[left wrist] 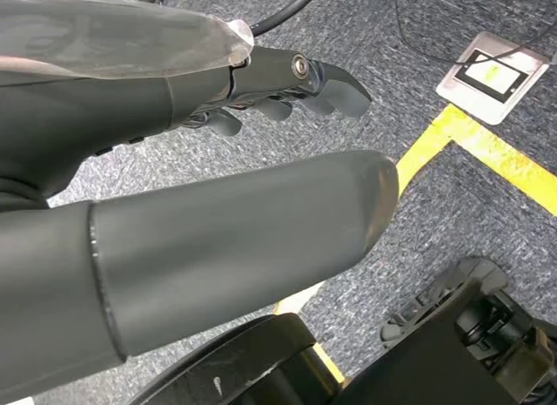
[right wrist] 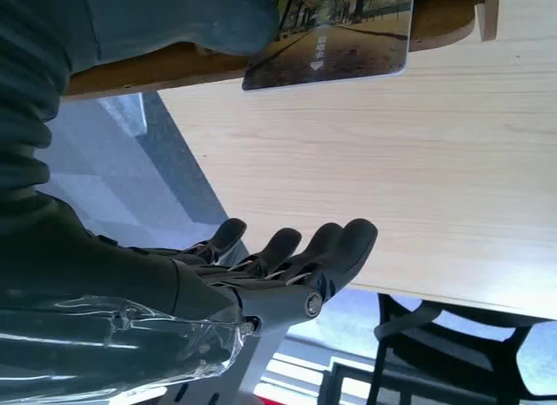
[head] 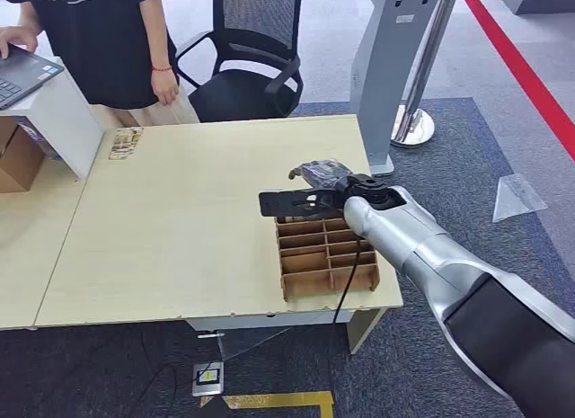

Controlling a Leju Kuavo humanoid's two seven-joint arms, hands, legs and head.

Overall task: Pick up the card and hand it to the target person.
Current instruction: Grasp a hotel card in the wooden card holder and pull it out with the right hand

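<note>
Brown cardboard divider tray [head: 329, 256] sits at the pale wooden bench's [head: 190, 229] right front corner, its cells showing nothing inside. Right hand [head: 324, 186] hovers over the tray's far edge, thumb over the flat photo-printed card [right wrist: 332, 39], fingers [right wrist: 289, 253] extended. Left hand [left wrist: 276, 83] hangs over grey carpet, fingers loosely curled, holding nothing.

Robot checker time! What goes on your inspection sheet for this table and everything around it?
Surface: smooth pale wooden table.
Job's things: picture card at the edge of the brown cardboard divider tray; person in black shirt behind the table.
Clutter: small colourful card, dark laptop.
Hands: right hand thumb over the picture card, grip unclear; left hand hangs, holding nothing.
Cables: black cable over the table front.
Surroundings: black office chair, red floor line.
</note>
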